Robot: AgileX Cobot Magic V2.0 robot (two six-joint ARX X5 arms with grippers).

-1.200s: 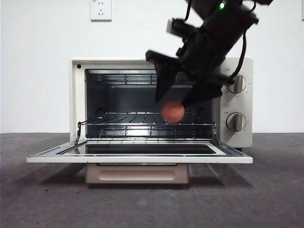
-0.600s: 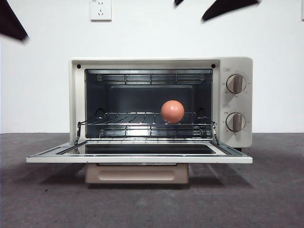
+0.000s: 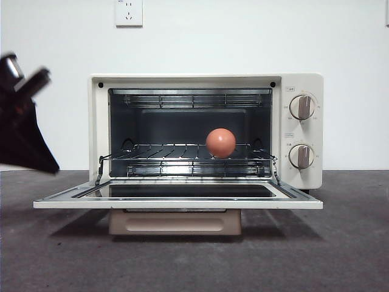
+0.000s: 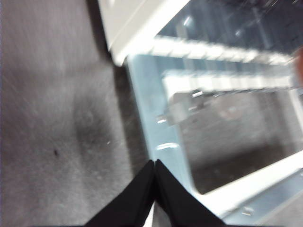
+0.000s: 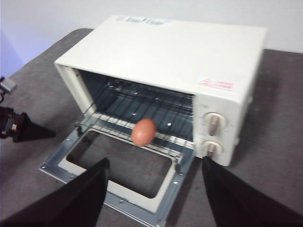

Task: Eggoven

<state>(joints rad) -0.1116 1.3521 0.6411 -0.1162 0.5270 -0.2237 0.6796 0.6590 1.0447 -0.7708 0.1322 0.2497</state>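
**Egg rests on the rack as one arm clears out and the other drops in at the left**

Gone from the top of the front view are the dark tips that showed there half a second ago, and a second ago a gripper was still at the egg inside the oven; now a blurred black gripper has come lower at the left edge of that view.

That one is the left gripper (image 3: pixel 27 131), its jaws pressed together to a single point with nothing between them, seen in its own wrist view (image 4: pixel 155 163) above the near edge of the lowered door, at the door's left side.

In its own view the right gripper (image 5: pixel 154 182) stands wide apart and empty, pulled well back and high, looking down on the whole oven from the front.

Between them sits the egg (image 3: pixel 220 143), reddish-brown, on the wire rack (image 3: pixel 164 159) right of the middle of the cavity, touched by neither gripper.

Around it stands the cream toaster oven (image 3: pixel 304 179), its glass door (image 3: pixel 182 198) folded flat toward the viewer, two knobs (image 3: pixel 302 107) stacked at the right. It rests on a dark grey table (image 3: pixel 340 243). A wall socket (image 3: pixel 129 12) shows at the upper left.
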